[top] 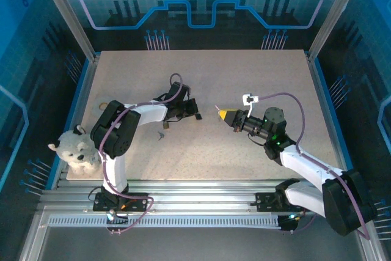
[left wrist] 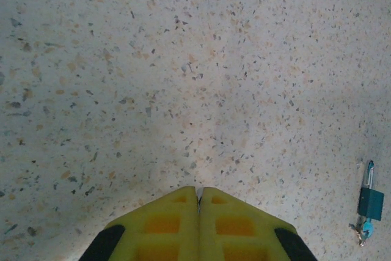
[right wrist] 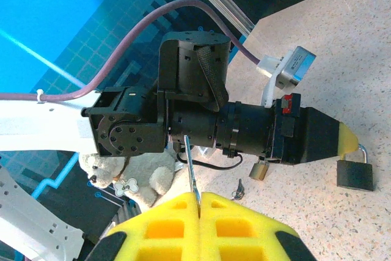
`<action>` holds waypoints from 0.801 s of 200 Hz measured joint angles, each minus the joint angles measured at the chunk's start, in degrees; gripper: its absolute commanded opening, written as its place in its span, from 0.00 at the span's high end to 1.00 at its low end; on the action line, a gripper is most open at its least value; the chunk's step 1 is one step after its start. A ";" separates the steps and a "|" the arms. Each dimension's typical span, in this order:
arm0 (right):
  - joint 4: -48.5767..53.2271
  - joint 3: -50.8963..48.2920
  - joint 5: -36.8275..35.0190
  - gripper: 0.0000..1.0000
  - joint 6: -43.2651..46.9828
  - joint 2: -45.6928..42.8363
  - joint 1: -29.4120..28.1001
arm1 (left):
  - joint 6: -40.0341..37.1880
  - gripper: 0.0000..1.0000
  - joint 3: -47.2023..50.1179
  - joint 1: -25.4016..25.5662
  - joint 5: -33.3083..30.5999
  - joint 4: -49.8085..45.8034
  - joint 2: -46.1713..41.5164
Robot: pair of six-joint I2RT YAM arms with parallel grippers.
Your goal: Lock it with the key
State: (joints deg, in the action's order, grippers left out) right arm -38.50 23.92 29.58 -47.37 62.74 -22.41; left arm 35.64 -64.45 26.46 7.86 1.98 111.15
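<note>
both grippers are clenched with something clearly held only in the right one: the left gripper (left wrist: 198, 195) hovers over the speckled table (left wrist: 183, 59) with its yellow pads pressed together, and the right gripper (right wrist: 198, 198) is pinched tight too, a thin metal sliver at its seam that i cannot identify. the teal padlock (left wrist: 370, 202) lies flat on the table near the left gripper, off to its right and untouched. a key (left wrist: 363, 230) sits at its lower end, though whether it is in the keyhole i cannot tell.

Far tabletop (top: 244, 68) open, plush toy (top: 76, 149) at near-left corner, left tool (top: 190, 111) and right tool (top: 224, 115) close mid-table
</note>
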 measured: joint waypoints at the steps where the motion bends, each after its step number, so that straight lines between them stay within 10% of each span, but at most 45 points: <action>1: -0.02 0.00 0.00 1.00 0.00 0.02 0.00 | -0.02 1.00 0.00 0.00 -0.02 -0.02 0.00; 48: -0.02 0.00 0.02 1.00 -0.17 0.39 0.00 | -1.36 0.99 -0.04 -0.04 -0.50 -0.68 0.00; 54: -0.02 0.00 0.00 1.00 -0.20 0.42 0.00 | -1.53 0.55 -0.07 -0.04 -0.52 -0.81 0.00; 62: -0.02 0.00 0.02 1.00 -0.20 0.50 0.00 | -1.95 0.47 -0.13 -0.04 -0.52 -0.92 0.00; 160: 0.37 0.07 -0.07 1.00 -0.09 2.05 0.00 | -4.79 0.32 -0.35 -0.04 -3.74 -5.62 -2.23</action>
State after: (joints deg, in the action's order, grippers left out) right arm -38.13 23.99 29.52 -47.46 64.79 -22.41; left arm 30.85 -64.79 26.41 4.12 -3.64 108.92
